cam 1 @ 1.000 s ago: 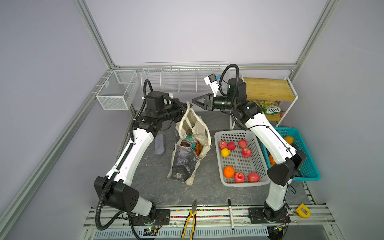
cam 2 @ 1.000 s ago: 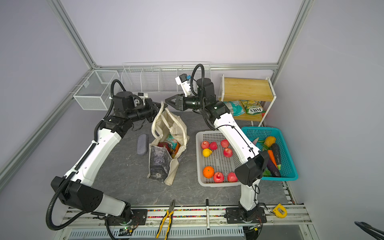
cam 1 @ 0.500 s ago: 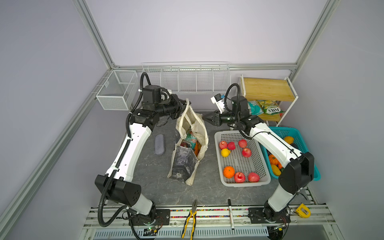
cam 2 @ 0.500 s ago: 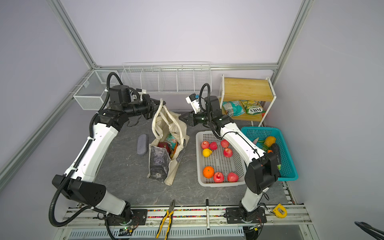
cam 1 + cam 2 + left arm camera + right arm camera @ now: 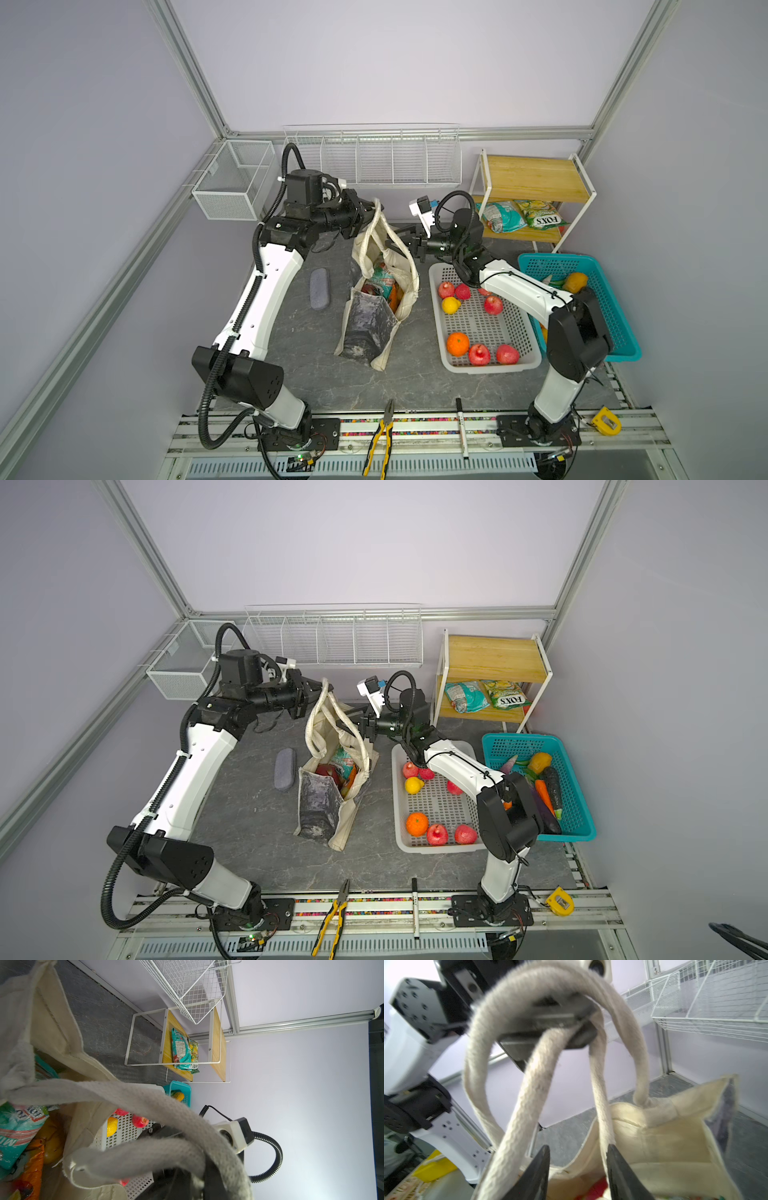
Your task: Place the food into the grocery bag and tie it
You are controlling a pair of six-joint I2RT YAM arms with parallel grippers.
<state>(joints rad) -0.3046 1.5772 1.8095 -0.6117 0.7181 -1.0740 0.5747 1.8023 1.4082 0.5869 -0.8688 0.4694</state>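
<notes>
Left gripper (image 5: 367, 211) clamped on the strap handles (image 5: 527, 1093) of the grocery bag (image 5: 368, 320); right gripper (image 5: 578, 1153) with jaws apart.
Bag: centre of both top views, mouth agape, handles held up toward upper centre, one strap just beside a right finger (image 5: 618, 1167). Food: snack packet (image 5: 384, 276) and fruit inside the bag; more fruit in the white basket (image 5: 490, 366) to its right; vegetables in the teal basket (image 5: 619, 320), far right; two packets (image 5: 503, 216) on the shelf (image 5: 536, 178), upper right.

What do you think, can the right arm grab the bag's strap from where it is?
Probably yes. The right arm has open jaws, one strap right at their tips, nothing between; the left arm holds the straps up.
</notes>
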